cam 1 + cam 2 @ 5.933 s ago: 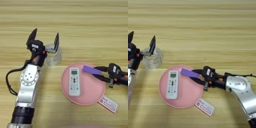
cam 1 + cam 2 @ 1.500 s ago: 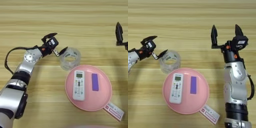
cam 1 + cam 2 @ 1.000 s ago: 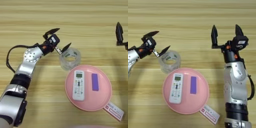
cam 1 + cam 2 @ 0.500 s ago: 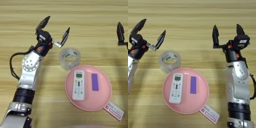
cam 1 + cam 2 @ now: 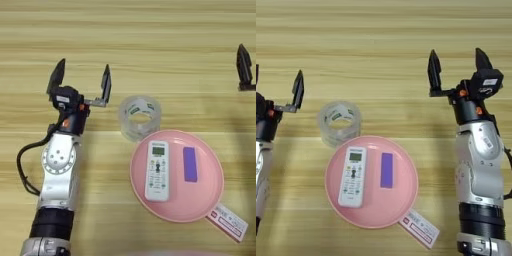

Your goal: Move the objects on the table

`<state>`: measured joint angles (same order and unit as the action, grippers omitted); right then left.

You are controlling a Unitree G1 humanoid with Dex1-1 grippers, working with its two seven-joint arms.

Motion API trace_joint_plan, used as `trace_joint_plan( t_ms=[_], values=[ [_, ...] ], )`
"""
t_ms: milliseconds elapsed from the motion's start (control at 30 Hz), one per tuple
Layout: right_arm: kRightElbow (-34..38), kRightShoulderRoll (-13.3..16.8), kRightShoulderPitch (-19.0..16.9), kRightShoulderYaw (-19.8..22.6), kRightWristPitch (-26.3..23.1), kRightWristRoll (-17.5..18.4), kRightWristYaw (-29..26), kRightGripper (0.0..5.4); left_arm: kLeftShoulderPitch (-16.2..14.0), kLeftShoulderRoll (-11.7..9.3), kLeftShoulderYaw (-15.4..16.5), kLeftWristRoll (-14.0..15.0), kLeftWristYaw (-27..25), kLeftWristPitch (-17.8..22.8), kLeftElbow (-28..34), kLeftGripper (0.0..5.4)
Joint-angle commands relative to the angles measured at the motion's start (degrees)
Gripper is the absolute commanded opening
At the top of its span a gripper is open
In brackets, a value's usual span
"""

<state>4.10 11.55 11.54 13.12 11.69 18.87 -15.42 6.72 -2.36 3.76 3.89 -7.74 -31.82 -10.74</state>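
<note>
Hovering over the table (image 5: 150,45), both grippers stand with fingers spread wide and pointing away from the robot, each holding nothing.

Left gripper (image 5: 81,80): its two black fingers are splayed apart. Tape roll (image 5: 140,117) sits just to its right and slightly nearer the robot, lying flat with its hole facing up, not touching the fingers. The left arm runs back from the gripper toward the bottom edge, with a black cable looping off its outer side.

Right gripper (image 5: 455,67): fingers also spread. Its arm stands well to the right of the plate (image 5: 371,215), clear of everything on the table.

Plate lies between the two arms, nearer the robot than either gripper, right of the left arm. Tape roll touches or just overlaps the plate's far-left rim; cannot tell which. On the plate: remote (image 5: 352,170) on the left half, lengthwise, screen end away from the robot; block (image 5: 386,170) just beside it on the right, apart from it, also lengthwise.

Packet (image 5: 419,228) lies at the plate's near-right rim, angled, one end tucked against or under the rim, left of the right arm's base.
</note>
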Motion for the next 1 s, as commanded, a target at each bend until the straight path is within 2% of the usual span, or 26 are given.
trace_joint_plan(
  t_ms=[33, 100, 200, 333, 433, 533, 600, 667, 733, 900, 1000],
  values=[
    [-0.3, 1.0, 0.7, 0.3, -0.8, 0.1, -0.6, 5.38, -1.0, 0.1, 0.5, -1.7, 1.6, -1.7, -4.5, 5.4],
    [-0.4, 1.3, 0.5, 0.7, -0.9, 0.4, -0.7, 5.38, -0.4, 0.0, 0.9, -2.7, 2.9, -2.4, -7.5, 5.4],
    [0.2, 2.1, 0.2, 1.1, -1.2, 0.7, -1.1, 5.38, 1.2, -0.1, 1.4, -2.6, 3.8, -4.1, -12.5, 5.4],
    [1.5, 3.6, -0.6, 1.8, -0.7, 1.0, -2.1, 5.38, 2.9, -0.8, 1.4, -5.0, 6.3, -5.3, -17.0, 5.4],
    [1.4, 4.9, -1.1, 3.1, -0.3, 2.6, -4.0, 5.38, 4.1, -0.7, 1.8, -3.9, 6.3, -5.5, -19.8, 5.4],
    [2.2, 7.0, -1.8, 4.3, -1.9, 6.8, -8.1, 5.38, 4.7, -0.9, 1.5, -4.9, 6.9, -6.5, -21.0, 5.4],
    [4.0, 9.2, -2.9, 4.8, -5.5, 12.0, -12.3, 5.38, 4.9, -1.0, 1.3, -5.2, 7.1, -7.2, -21.2, 5.4],
    [6.8, 12.1, -5.7, 4.7, -8.7, 16.6, -18.5, 5.38, 5.1, -0.8, 1.4, -4.9, 7.2, -7.6, -21.3, 5.4],
    [9.5, 15.3, -9.9, 3.8, -11.2, 19.3, -25.5, 5.38, 5.3, -0.8, 1.5, -4.7, 7.2, -7.9, -21.6, 5.4],
    [14.3, 21.0, -20.0, 3.6, -16.0, 23.5, -37.6, 5.38, 5.7, -1.1, 1.5, -5.0, 7.5, -8.4, -22.0, 5.4],
    [15.9, 23.8, -25.4, 5.0, -17.8, 23.7, -41.8, 5.38, 5.9, -1.3, 1.5, -4.8, 7.3, -8.4, -22.1, 5.4]
  ],
)
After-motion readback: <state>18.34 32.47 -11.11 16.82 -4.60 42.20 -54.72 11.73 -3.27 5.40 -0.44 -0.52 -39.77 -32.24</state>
